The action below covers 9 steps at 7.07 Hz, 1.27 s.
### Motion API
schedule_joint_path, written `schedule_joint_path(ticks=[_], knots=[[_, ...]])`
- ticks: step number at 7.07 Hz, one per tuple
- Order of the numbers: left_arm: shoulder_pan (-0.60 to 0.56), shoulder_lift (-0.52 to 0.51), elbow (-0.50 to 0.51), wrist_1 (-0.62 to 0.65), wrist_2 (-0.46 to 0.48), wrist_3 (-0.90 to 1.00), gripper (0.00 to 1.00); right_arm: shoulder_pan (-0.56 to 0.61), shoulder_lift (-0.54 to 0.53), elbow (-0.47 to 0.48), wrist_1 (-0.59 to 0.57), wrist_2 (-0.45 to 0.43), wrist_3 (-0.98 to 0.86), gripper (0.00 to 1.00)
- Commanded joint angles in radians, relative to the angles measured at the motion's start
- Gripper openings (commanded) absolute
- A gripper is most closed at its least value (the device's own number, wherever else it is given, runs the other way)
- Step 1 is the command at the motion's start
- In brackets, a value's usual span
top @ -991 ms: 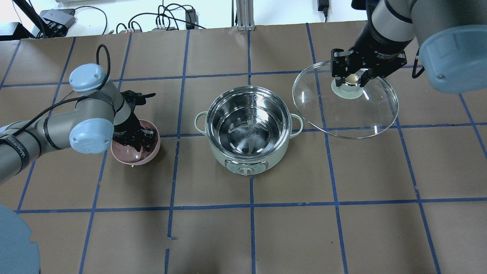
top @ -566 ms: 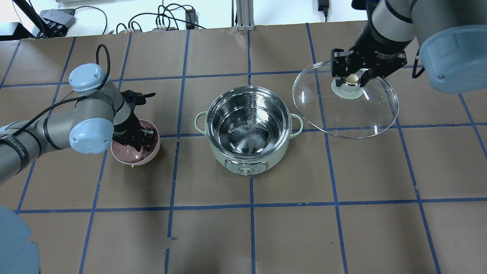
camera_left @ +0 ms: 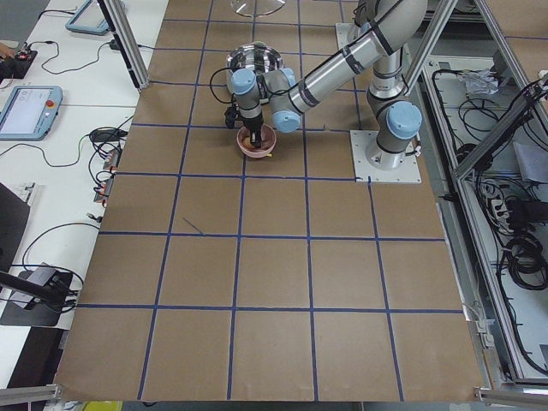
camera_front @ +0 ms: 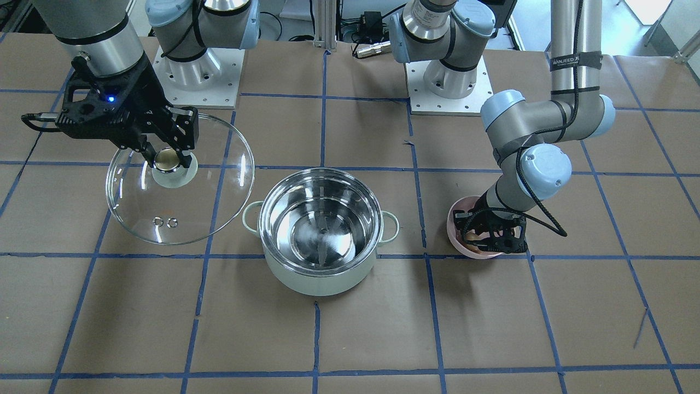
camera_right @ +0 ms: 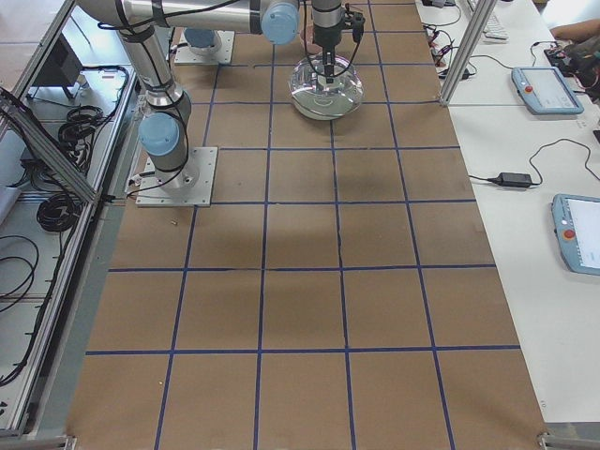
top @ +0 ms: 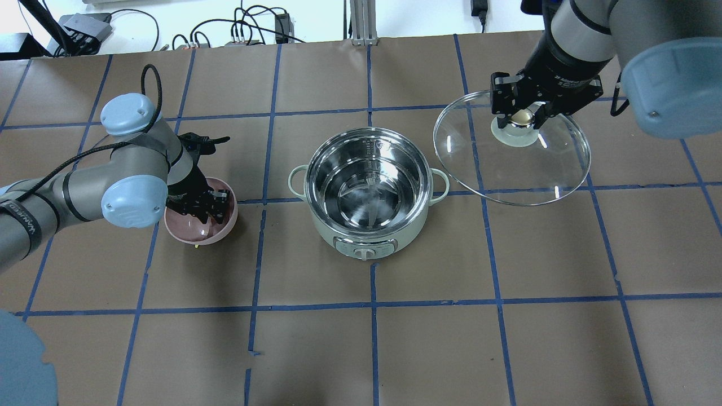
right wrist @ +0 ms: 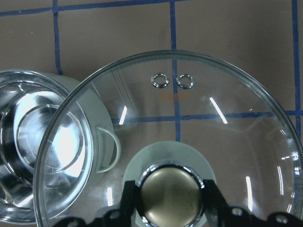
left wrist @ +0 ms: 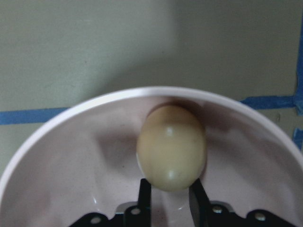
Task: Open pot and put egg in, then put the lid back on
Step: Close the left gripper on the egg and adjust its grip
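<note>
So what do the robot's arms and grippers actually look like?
The left arm and right arm are silver-grey tubes with pale blue round joint caps. A black cable loops along the left arm, which wears a black lettered strap. The left gripper and right gripper are black with two fingers.

silver-grey arms (camera_front: 569, 33) with pale blue joint caps (camera_front: 540, 172), a looping black cable (top: 151, 66), a strap (camera_front: 574, 61) seemingly lettered.
</note>
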Motion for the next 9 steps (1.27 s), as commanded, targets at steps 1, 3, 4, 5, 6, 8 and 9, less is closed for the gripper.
schedule_joint_path(ticks=[1,3,4,5,6,8,9], knots=[[0.0,0.004,-0.004,0.021,0.001,0.001,0.42,0.0,0.0,0.0,0.0,0.0,-0.001,0.34],[0.0,0.004,-0.004,0.024,0.0,0.001,0.49,0.0,0.0,0.0,0.002,0.0,-0.001,0.34],[0.0,0.004,-0.003,0.028,-0.002,0.001,0.55,0.0,0.0,0.0,0.002,0.0,-0.001,0.34],[0.0,0.004,-0.003,0.032,-0.002,0.002,0.56,0.0,0.0,0.0,0.002,0.0,0.001,0.34],[0.0,0.004,-0.003,0.033,-0.002,0.002,0.56,0.0,0.0,0.0,0.002,0.0,0.001,0.34],[0.0,0.002,-0.003,0.038,0.0,0.005,0.6,0.0,0.0,0.0,0.002,0.0,0.001,0.34],[0.0,0.001,-0.003,0.039,0.0,0.005,0.6,0.0,0.0,0.0,0.0,0.0,0.001,0.34]])
